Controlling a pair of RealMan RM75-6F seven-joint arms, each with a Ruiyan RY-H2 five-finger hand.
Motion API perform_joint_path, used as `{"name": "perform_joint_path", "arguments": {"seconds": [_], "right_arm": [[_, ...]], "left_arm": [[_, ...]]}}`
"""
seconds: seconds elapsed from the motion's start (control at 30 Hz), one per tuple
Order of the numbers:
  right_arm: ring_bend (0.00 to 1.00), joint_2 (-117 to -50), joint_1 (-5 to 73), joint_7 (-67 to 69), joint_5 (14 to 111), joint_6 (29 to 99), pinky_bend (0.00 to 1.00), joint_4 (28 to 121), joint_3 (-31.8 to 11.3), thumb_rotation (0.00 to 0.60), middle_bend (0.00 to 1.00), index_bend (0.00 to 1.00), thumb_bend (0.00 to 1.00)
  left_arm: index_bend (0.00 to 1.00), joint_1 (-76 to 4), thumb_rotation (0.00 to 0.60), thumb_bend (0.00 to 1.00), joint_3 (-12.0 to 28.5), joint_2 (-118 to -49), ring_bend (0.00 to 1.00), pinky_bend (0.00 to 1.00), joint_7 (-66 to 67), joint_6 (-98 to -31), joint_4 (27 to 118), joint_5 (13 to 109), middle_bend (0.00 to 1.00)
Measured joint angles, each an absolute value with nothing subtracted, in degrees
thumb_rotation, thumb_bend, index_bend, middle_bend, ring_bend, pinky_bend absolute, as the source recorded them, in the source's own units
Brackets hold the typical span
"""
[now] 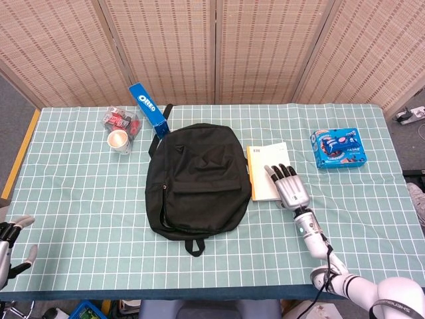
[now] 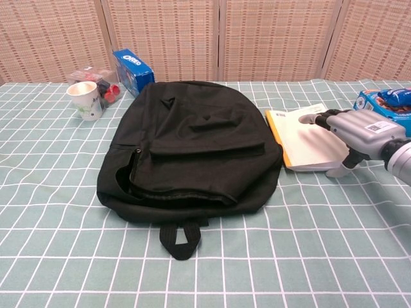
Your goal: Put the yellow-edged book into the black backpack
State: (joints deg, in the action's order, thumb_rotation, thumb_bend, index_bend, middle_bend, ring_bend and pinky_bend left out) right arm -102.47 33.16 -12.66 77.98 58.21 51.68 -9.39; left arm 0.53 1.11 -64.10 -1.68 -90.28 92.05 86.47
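The black backpack lies flat in the middle of the table with its side zip partly open. Just right of it lies the yellow-edged book, white cover up, yellow spine toward the bag. My right hand lies flat over the book's near right corner, fingers spread forward on the cover and thumb beside the book's edge; it grips nothing. My left hand hangs off the table's near left corner, fingers apart and empty.
A blue Oreo box, a paper cup and a snack packet stand at the back left. A blue biscuit pack lies right of the book.
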Motion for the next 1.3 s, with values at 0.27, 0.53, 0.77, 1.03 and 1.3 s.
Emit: {"name": "perform_joint_path", "arguments": {"seconds": [0.27,0.53,0.77,1.03,1.3], "right_arm": [[0.08,-104.07,34.16,-11.68,78.62,58.48,0.15,48.36,-9.13,0.600,0.14,0.09,0.16],[0.09,-104.90,35.58,-7.35,81.31,60.68,0.15,45.59,-8.57,0.600,0.19,0.14,0.32],[0.10,-103.58,36.64,-7.83,81.04,60.56,0.15,46.62,-9.37,0.600,0.19,0.15,0.32],[0.12,-101.97,37.89,-8.24,80.16,59.74,0.15,48.12,-10.43,0.600,0.22,0.19,0.33],[0.14,-102.21,40.88,-10.16,79.76,56.76,0.16,46.16,-10.97,0.600,0.25,0.26,0.33]], "left_arm": [[0.28,0.57,0.600,0.40,1.20,-64.07,0.23,0.14,-2.37,-90.15,91.92,86.39,0.22],[0.28,0.96,0.600,0.40,1.09,-63.48,0.23,0.14,-3.24,-90.18,92.18,86.17,0.22],[0.28,0.89,0.600,0.40,0.99,-63.25,0.23,0.14,-3.35,-89.65,92.46,86.15,0.22],[0.28,0.92,0.600,0.40,0.98,-62.72,0.23,0.14,-4.07,-89.16,92.83,85.78,0.21],[0.28,0.57,0.600,0.40,1.09,-62.55,0.23,0.14,-3.90,-88.65,93.53,85.86,0.21]]}}
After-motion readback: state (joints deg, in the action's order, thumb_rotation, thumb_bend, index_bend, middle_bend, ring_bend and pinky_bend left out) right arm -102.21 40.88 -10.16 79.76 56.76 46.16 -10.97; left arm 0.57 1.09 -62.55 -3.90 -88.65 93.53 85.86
